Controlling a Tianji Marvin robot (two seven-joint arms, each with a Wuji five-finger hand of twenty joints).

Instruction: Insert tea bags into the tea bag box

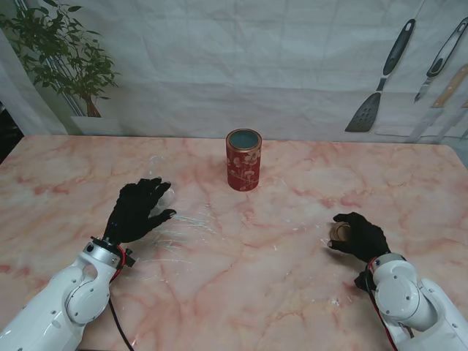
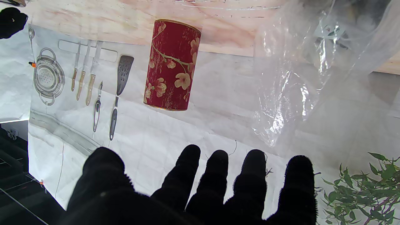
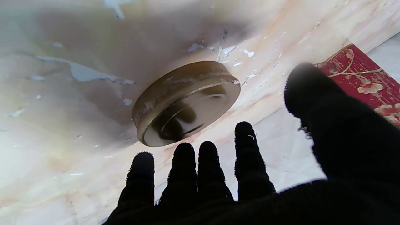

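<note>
The tea bag box, a red round tin point(image 1: 243, 159) with a flower print, stands upright and lidless at the table's middle; it also shows in the left wrist view point(image 2: 172, 65) and the right wrist view point(image 3: 368, 75). Its gold lid point(image 1: 340, 232) point(image 3: 186, 103) lies flat on the table at the right. My right hand point(image 1: 360, 235) hovers over the lid with fingers point(image 3: 247, 150) apart, not touching it. My left hand point(image 1: 139, 210) is open with fingers point(image 2: 215, 175) spread, beside a crumpled clear plastic bag point(image 1: 179, 219) point(image 2: 306, 68). The bag's contents are blurred.
The pink marble table point(image 1: 292, 278) ends at a white backdrop printed with kitchen utensils point(image 1: 380, 80). A potted plant point(image 1: 69, 58) is printed on the backdrop behind the far left corner.
</note>
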